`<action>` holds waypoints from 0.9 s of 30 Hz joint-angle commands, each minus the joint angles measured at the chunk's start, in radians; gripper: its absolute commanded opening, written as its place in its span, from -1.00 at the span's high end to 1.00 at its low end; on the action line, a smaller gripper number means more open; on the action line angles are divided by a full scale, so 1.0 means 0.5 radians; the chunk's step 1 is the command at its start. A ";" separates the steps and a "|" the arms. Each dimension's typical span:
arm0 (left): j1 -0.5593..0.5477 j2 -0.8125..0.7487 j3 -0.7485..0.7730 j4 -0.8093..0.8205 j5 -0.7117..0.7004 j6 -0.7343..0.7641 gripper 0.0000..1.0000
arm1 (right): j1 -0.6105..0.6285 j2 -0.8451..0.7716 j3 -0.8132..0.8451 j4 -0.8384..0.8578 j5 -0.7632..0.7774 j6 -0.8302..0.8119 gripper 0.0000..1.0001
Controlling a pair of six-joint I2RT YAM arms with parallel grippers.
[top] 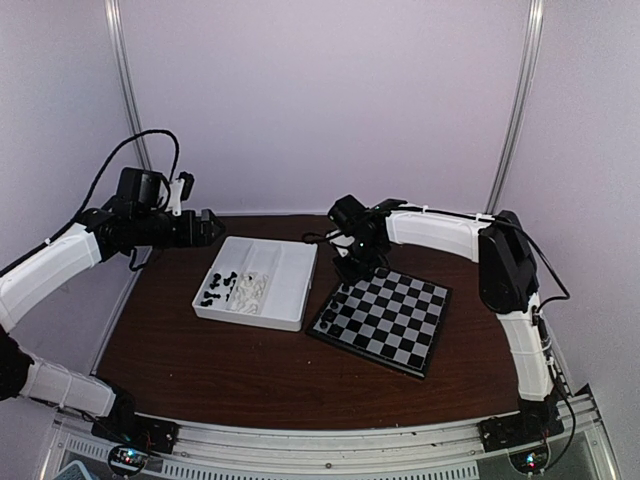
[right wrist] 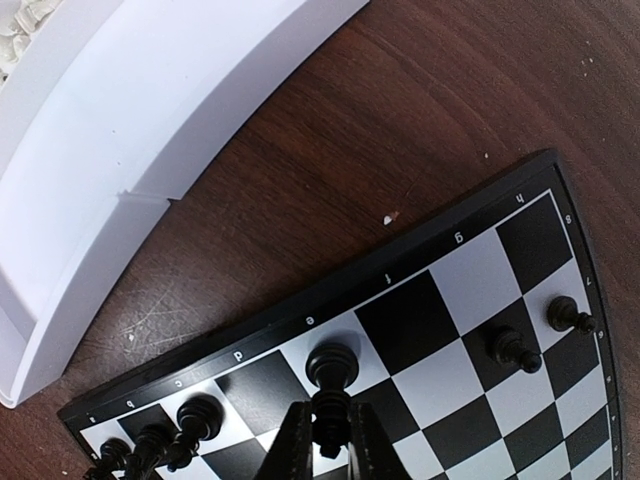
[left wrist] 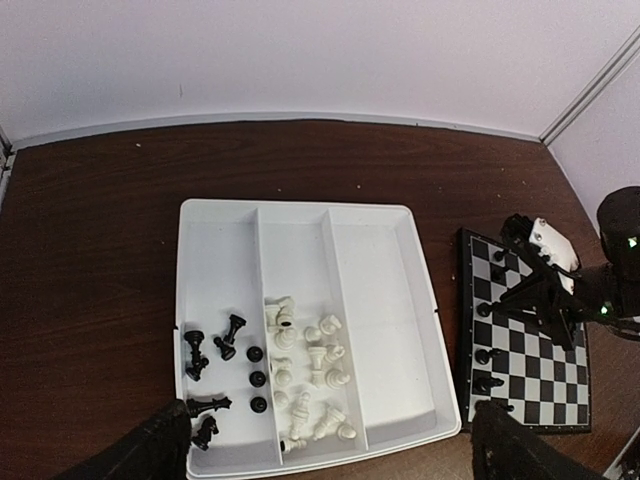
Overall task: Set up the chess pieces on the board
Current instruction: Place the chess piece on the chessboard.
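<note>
**Over the board's lettered edge: one black piece in my right fingers**

1. Right gripper (right wrist: 330, 418). My two fingers are drawn in tight on a black piece (right wrist: 328, 398) and pinch it from both sides. It sits in the row right beside the lettered rim of the board (right wrist: 430, 232). Its foot shows beyond my fingers, but I cannot tell whether it stands on the square or hangs just above it.

2. Placed black pieces (right wrist: 333, 365). At least three crowd the edge row to one side, at the frame's corner. Two stand on the other side, near the board's corner.

3. Left gripper (top: 208, 228). I hold it raised over the far left of the table (left wrist: 100, 200), well apart from the board. My fingers (left wrist: 150, 450) are spread wide with nothing between them.

4. Tray (left wrist: 380, 230). It is white and rectangular with three long compartments. It lies on the brown table just beside the board, with a thin strip of wood between them.

5. Loose black pieces (left wrist: 230, 335). They lie in the tray's left compartment, some upright and some tipped over.

6. White pieces (left wrist: 320, 365). They are heaped in the tray's middle compartment, most lying on their sides.
</note>
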 commanded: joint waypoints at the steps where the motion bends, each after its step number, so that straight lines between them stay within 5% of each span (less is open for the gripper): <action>1: 0.014 0.013 0.043 0.032 -0.010 0.040 -0.95 | 0.012 0.019 0.054 -0.056 0.054 -0.007 0.77; 13: 0.014 0.019 0.024 0.036 -0.031 0.060 -0.95 | 0.013 -0.042 0.062 -0.025 0.059 -0.003 0.14; 22: 0.014 0.141 0.003 -0.023 -0.090 0.130 -0.94 | 0.013 -0.406 -0.232 0.216 -0.048 -0.018 0.13; 27: 0.014 0.375 0.147 -0.222 -0.103 0.235 -0.53 | 0.012 -0.666 -0.447 0.406 -0.178 0.020 0.14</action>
